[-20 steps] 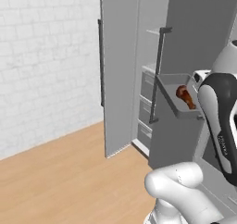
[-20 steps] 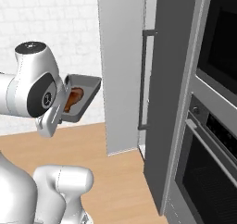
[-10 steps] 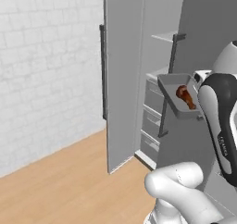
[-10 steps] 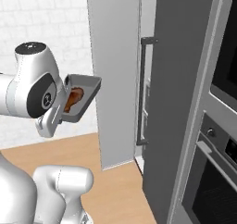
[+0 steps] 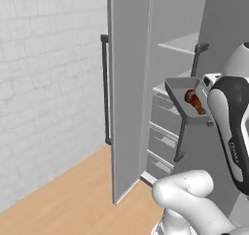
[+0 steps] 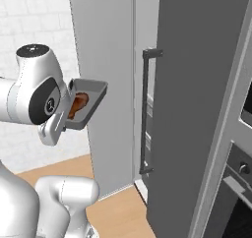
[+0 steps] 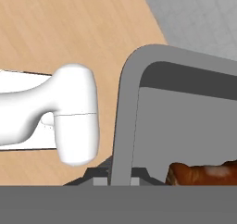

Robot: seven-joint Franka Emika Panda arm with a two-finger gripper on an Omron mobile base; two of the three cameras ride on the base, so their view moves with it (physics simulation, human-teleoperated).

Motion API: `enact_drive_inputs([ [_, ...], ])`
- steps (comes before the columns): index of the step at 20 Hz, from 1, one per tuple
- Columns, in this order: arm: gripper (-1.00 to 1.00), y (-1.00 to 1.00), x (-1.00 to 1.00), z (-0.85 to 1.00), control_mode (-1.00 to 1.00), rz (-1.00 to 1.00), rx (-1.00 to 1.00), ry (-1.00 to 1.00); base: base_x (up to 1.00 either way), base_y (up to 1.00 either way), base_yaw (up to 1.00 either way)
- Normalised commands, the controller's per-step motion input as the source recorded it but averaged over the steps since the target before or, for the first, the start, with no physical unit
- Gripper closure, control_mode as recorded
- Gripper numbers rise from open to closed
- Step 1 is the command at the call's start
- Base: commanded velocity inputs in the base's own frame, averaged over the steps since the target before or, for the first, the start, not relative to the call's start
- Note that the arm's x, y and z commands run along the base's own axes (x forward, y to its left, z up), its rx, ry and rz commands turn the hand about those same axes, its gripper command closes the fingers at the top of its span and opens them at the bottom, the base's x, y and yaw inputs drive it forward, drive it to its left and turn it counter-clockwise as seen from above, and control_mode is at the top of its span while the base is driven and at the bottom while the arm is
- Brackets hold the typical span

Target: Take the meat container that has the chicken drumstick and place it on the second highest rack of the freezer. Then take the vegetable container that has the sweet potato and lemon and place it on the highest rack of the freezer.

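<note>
Base has driven closer; tall grey freezer (image 5: 146, 83) now looms larger. Hand (image 7: 121, 179) clamps the rim of the shallow grey meat tray (image 6: 91, 104) with its glossy reddish-brown drumstick (image 5: 193, 100), mid-right in left base view. Pale grey shelves (image 5: 182, 44) lie ahead, up-left of tray.

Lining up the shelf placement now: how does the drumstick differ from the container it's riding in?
The chicken drumstick is glossy reddish-brown and rounded; the meat container is flat matte grey with raised walls. The drumstick is much shorter than the container, sitting toward one end. The container is level and clamped by the gripper at its rim; the drumstick lies loose inside.
</note>
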Motion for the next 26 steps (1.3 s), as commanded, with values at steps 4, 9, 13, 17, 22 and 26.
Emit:
enact_drive_inputs([
  [4,1.00,0.00,0.00,0.00,1.00,0.00,0.00,0.00,0.83,0.14,-0.39],
  [9,1.00,0.00,0.00,0.00,1.00,0.00,0.00,0.00,0.57,0.42,-0.47],
  [13,1.00,0.00,0.00,0.00,1.00,0.00,0.00,0.00,0.44,0.39,-0.52],
  [17,1.00,0.00,0.00,0.00,1.00,0.00,0.00,0.00,0.44,0.34,-0.52],
  [22,1.00,0.00,0.00,0.00,1.00,0.00,0.00,0.00,0.54,0.23,-0.43],
  [26,1.00,0.00,0.00,0.00,1.00,0.00,0.00,0.00,0.65,0.07,-0.29],
])
